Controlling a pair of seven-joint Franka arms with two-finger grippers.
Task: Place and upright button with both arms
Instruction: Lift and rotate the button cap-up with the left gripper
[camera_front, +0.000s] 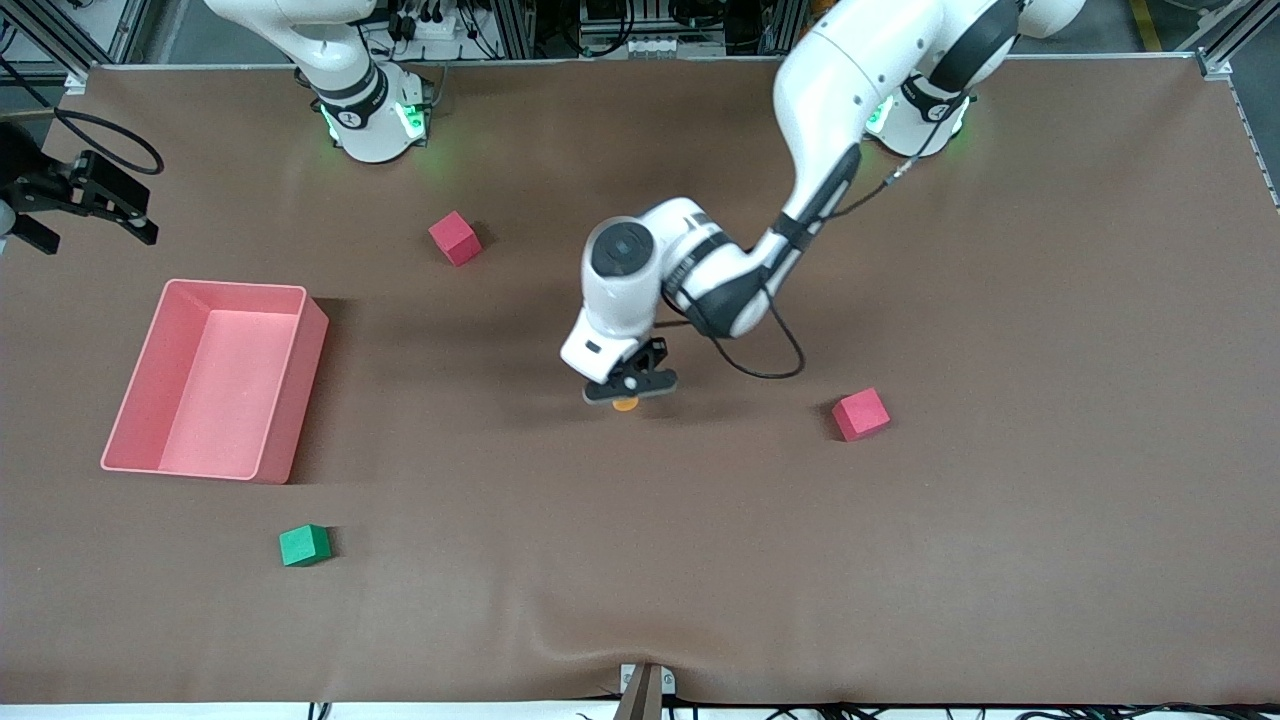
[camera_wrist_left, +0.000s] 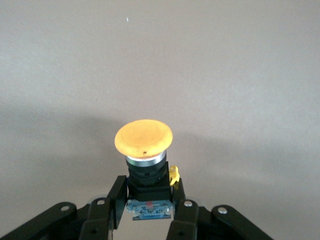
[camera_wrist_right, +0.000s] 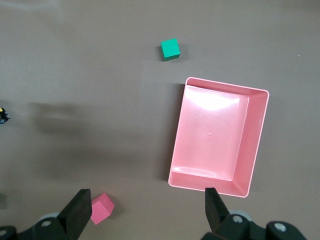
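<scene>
The button (camera_wrist_left: 144, 137) has a round orange cap, a black body and a bluish base. My left gripper (camera_wrist_left: 150, 200) is shut on its black body, with the cap pointing away from the fingers. In the front view the left gripper (camera_front: 630, 385) is low over the middle of the table, and the orange cap (camera_front: 626, 404) shows just under it. The button is held clear of the table. My right gripper (camera_front: 120, 205) waits high up at the right arm's end of the table. It is open and empty in the right wrist view (camera_wrist_right: 147, 210).
A pink bin (camera_front: 235, 287) stands toward the right arm's end and also shows in the right wrist view (camera_wrist_right: 257, 140). A green cube (camera_front: 304, 545) lies nearer the camera than the bin. One red cube (camera_front: 455, 238) lies near the right arm's base, and another red cube (camera_front: 861, 414) lies beside the left gripper.
</scene>
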